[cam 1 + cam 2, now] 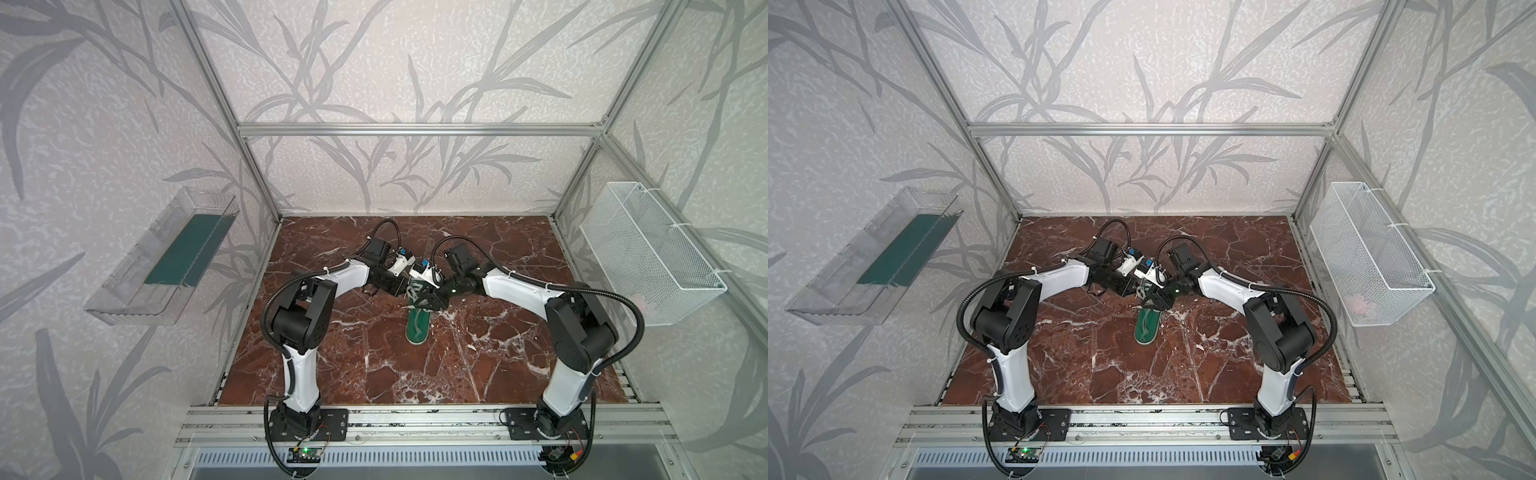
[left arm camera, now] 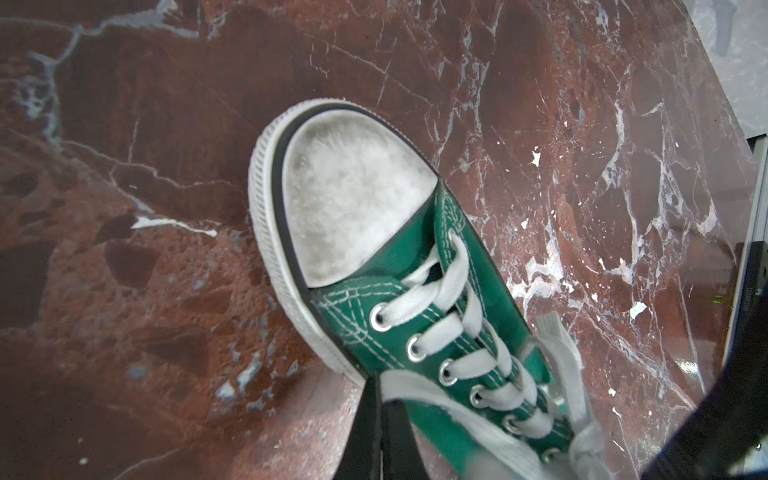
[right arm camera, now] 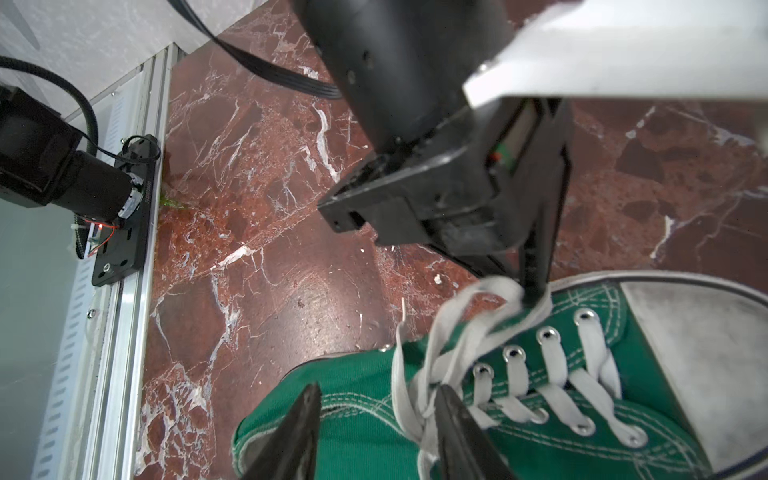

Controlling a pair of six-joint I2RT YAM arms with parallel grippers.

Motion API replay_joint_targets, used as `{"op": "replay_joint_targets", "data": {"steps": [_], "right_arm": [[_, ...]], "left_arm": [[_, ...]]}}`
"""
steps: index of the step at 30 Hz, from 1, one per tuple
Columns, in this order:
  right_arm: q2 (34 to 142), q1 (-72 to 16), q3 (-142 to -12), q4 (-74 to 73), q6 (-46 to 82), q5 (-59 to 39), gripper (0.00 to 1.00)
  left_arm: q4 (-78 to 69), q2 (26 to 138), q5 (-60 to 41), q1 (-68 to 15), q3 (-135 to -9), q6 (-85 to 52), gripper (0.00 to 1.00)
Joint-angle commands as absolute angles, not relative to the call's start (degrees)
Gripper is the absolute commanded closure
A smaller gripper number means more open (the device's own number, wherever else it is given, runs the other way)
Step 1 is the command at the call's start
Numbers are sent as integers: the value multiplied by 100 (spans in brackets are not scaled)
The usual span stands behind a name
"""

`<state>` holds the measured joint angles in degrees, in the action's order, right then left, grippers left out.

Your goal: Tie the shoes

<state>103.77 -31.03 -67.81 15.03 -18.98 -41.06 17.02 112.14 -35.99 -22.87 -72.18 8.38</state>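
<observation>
Green sneaker (image 1: 417,328) sits on the table (image 1: 498,353) between both arms; the left fingers (image 3: 536,270) pinch a white lace (image 3: 490,291), the right fingers (image 3: 301,428) stand apart around the knot (image 3: 424,409). Bow seems started, not yet pulled tight.

This is looking like a robot lab, with a small test booth. The left arm (image 1: 301,374) and the right arm (image 1: 569,386) are sitting bolted to a metal rail (image 1: 415,419) at the front. A frame of silver bars (image 1: 415,129) is standing around a table top (image 1: 353,365) that is looking like red marble. Walls (image 1: 374,62) with grey leaf paper are closing it in. A clear plastic bin (image 1: 137,266) and a white wire basket (image 1: 648,253) are hanging at the sides. A small circuit board (image 1: 305,453) is glowing green.
</observation>
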Motion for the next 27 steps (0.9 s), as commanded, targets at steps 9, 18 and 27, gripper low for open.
{"op": "replay_joint_targets", "data": {"steps": [9,18,27], "right_arm": [[10407,-2593,-6397,-19,-80,-4657,58],[10917,-2605,-6834,368,90,-4106,85],[10983,-2803,-6841,336,-87,-4565,99]], "left_arm": [[1623,10959,-3744,-2312,-7354,1257,100],[1681,11008,-3745,-2320,-7435,1275,100],[1644,11045,-3740,-2308,-7465,1239,100]]}}
